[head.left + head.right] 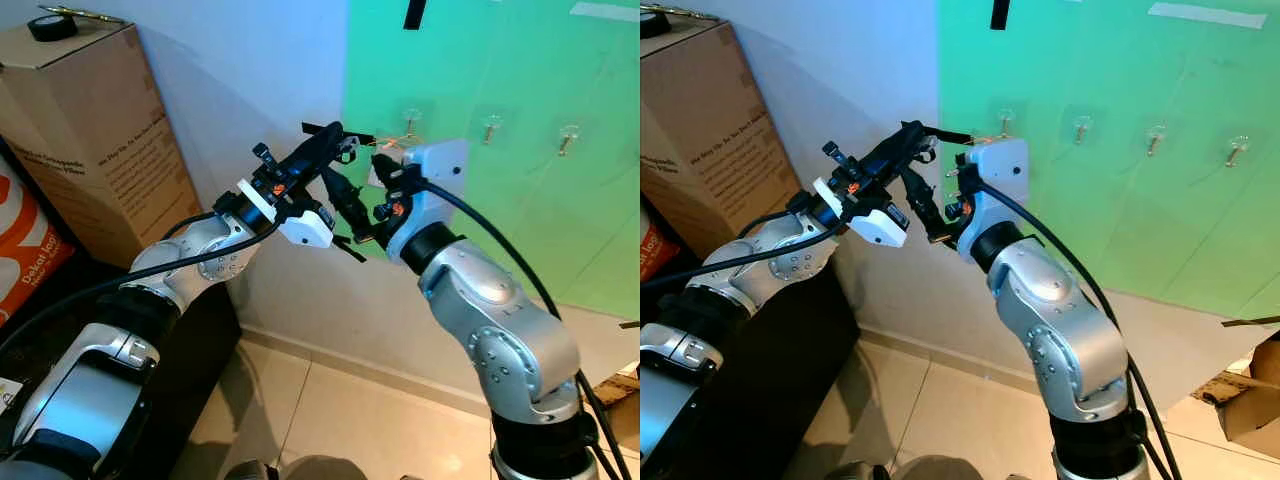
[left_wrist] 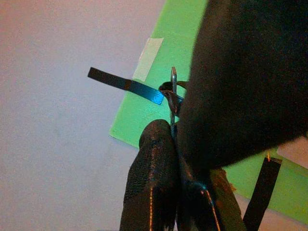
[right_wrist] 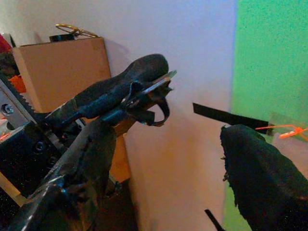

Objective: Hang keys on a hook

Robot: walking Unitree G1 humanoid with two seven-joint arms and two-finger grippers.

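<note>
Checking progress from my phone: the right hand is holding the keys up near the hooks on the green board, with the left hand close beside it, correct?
Not quite: the left hand is shut on the keys, as the right wrist view shows. The right hand is the one close beside it, up near the hooks on the green board.

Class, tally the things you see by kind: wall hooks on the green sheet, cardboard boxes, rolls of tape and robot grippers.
Wall hooks: 4
Cardboard boxes: 2
Tape rolls: 1
Grippers: 2, left gripper, right gripper
Total: 9
</note>
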